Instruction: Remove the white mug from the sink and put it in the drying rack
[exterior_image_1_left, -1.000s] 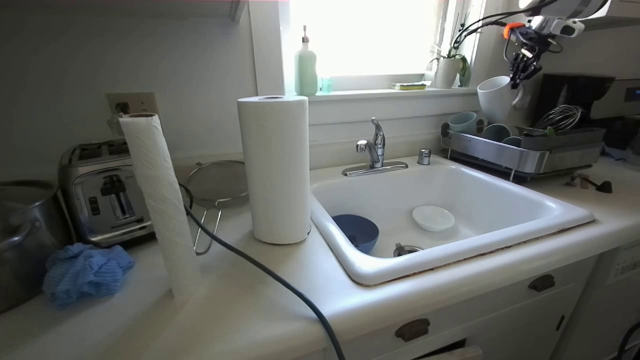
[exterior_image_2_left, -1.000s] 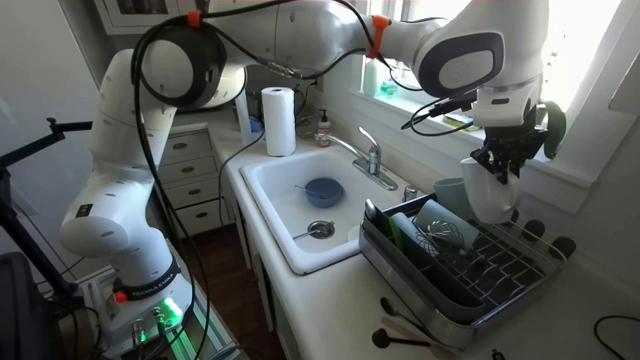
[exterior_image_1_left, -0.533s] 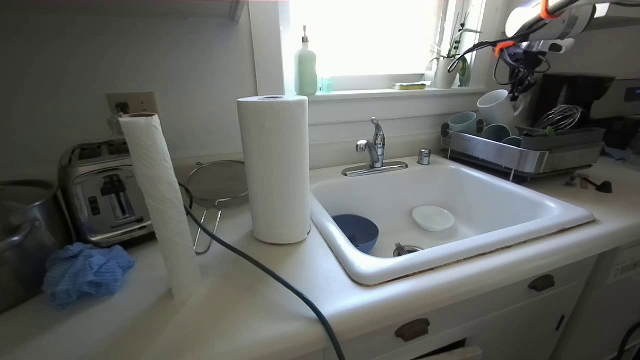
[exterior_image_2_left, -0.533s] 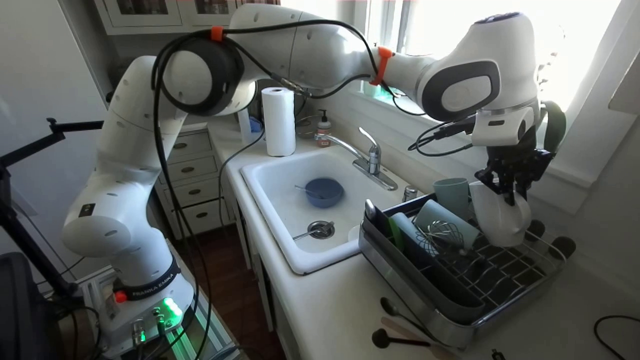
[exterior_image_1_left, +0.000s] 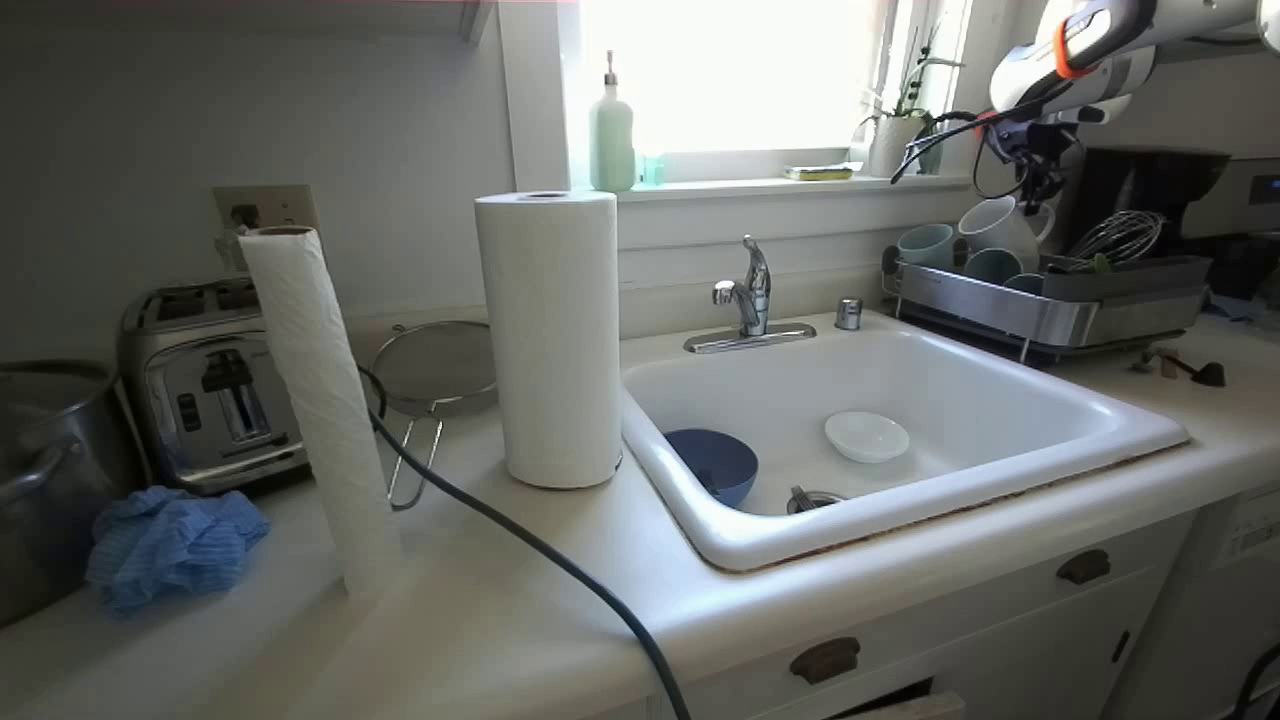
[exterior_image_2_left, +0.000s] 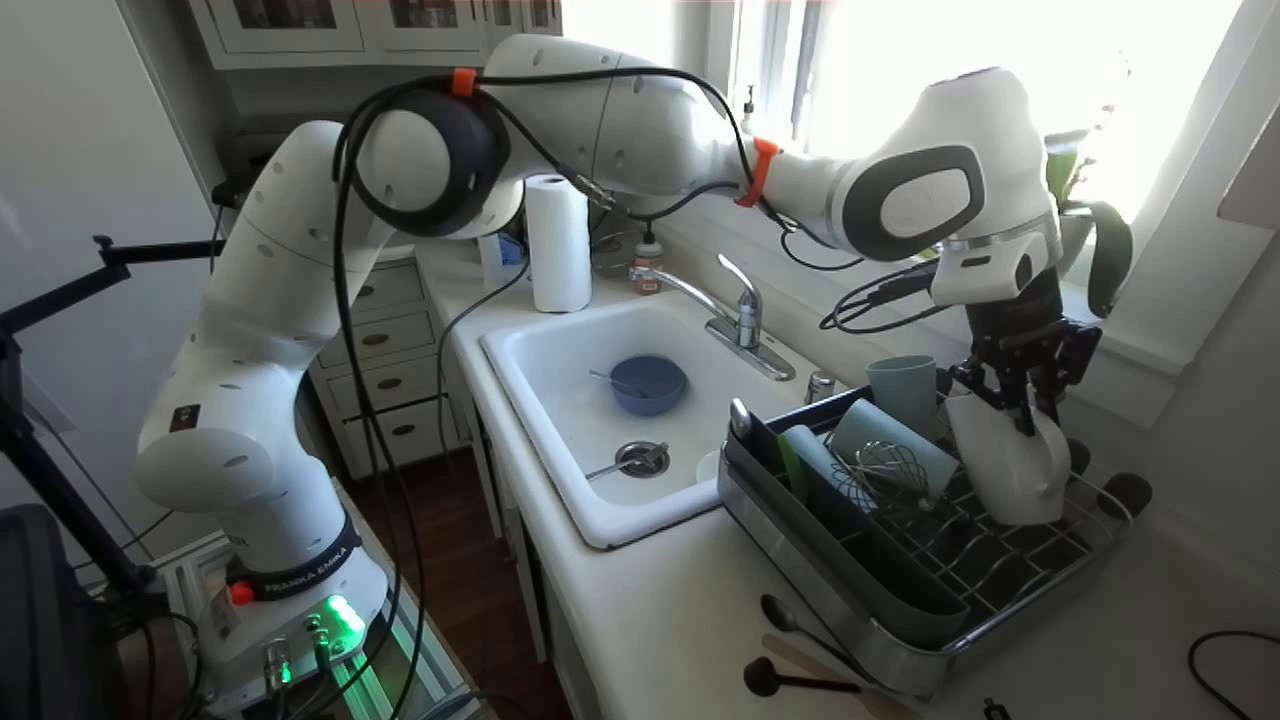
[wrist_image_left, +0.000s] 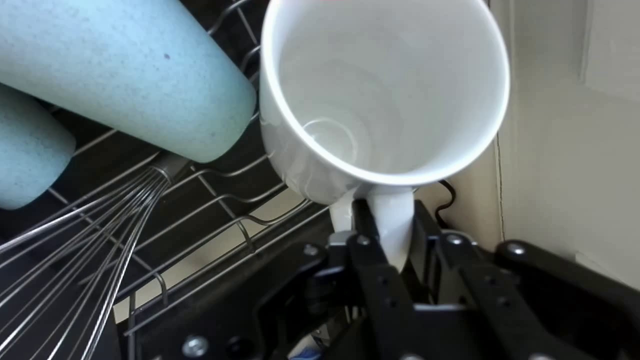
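Note:
The white mug (exterior_image_2_left: 1010, 470) is tilted, low over the far part of the drying rack (exterior_image_2_left: 800, 575); it also shows in an exterior view (exterior_image_1_left: 1000, 232). In the wrist view the mug (wrist_image_left: 390, 95) has its open mouth facing the camera and its handle between my fingers. My gripper (wrist_image_left: 391, 212) is shut on that handle; it also shows in both exterior views (exterior_image_1_left: 1038, 200) (exterior_image_2_left: 1035, 405). I cannot tell whether the mug's base touches the rack wires. The sink (exterior_image_1_left: 900, 515) is away from the gripper, beside the rack.
Light blue cups (exterior_image_2_left: 902, 392) and a whisk (exterior_image_2_left: 885, 475) lie in the rack beside the mug. The window ledge with a plant (exterior_image_2_left: 1105, 260) is behind the gripper. The sink holds a dark blue bowl (exterior_image_2_left: 648, 385) and a white dish (exterior_image_1_left: 868, 437). Utensils (exterior_image_2_left: 765, 677) lie before the rack.
My gripper has moved down with the mug, from above the rack to low at its wires. The mug is more tilted now. The grip on the handle looks the same.

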